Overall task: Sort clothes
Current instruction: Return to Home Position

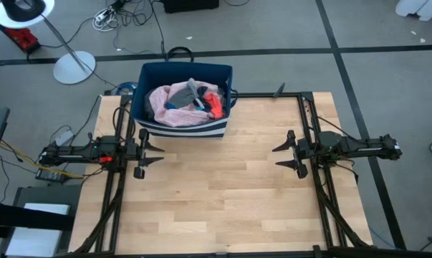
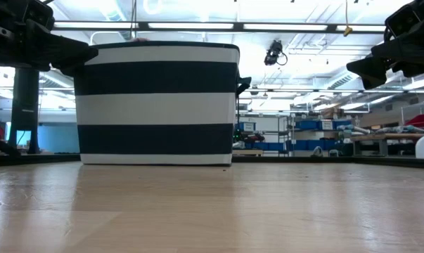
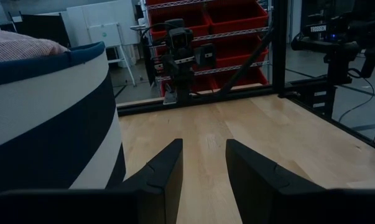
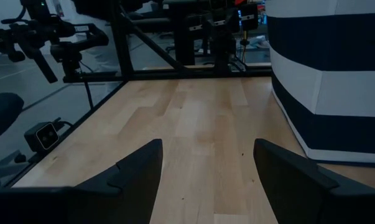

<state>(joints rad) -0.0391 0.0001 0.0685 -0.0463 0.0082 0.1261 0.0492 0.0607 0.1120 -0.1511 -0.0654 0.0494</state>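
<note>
Here is the scene from above: the clothes (image 1: 181, 102) sit heaped inside the bin (image 1: 150, 70), pink on top, with grey, a flash of red-orange and a scrap of blue poking through. No garment shows anywhere on the wooden table (image 1: 223, 201). The striped bin stands at the table's far edge, a little toward the left arm's side, where either arm could drop things into it. The left gripper (image 1: 157, 153) hangs just off the bin's near corner, and its wrist view shows the striped wall close alongside. Its jaws are parted by a moderate gap with nothing but bare wood between them. Across the table, well apart from the bin, the right gripper (image 1: 279, 156) points inward to face its partner, jaws spread wide and equally empty. Both arms are held well up at their own sides, leaving the middle of the table free. That looks like a parked, resting pose rather than a reach for anything. With every visible garment in the bin and neither gripper carrying a thing, the sorting seems not to have begun, and this step is most likely the arms waiting at rest.
</note>
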